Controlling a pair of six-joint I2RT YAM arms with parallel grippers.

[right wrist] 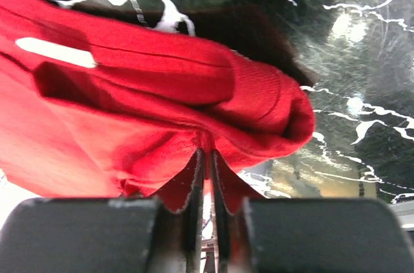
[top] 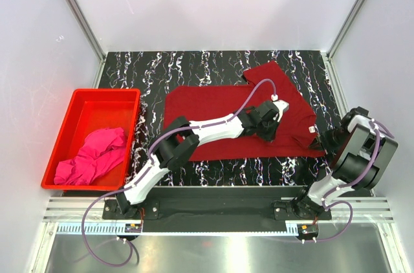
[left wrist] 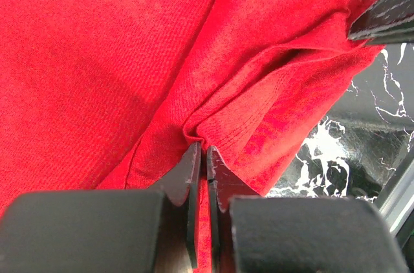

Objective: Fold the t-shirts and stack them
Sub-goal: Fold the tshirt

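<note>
The dark crimson t-shirt (top: 213,108) lies spread on the black marbled table, its neck end to the right. My left gripper (top: 277,114) reaches across it and is shut on a pinch of its cloth (left wrist: 259,111) near the right side. My right gripper (top: 321,138) is shut on the shirt's neck edge (right wrist: 194,85) at the right end, and the white neck label (right wrist: 55,53) shows in the right wrist view. The magenta pink t-shirt (top: 94,155) lies crumpled in the red bin (top: 77,108) at the left.
The red plastic bin stands at the table's left edge. White walls enclose the table at the back and sides. A metal rail (top: 213,211) runs along the near edge by the arm bases.
</note>
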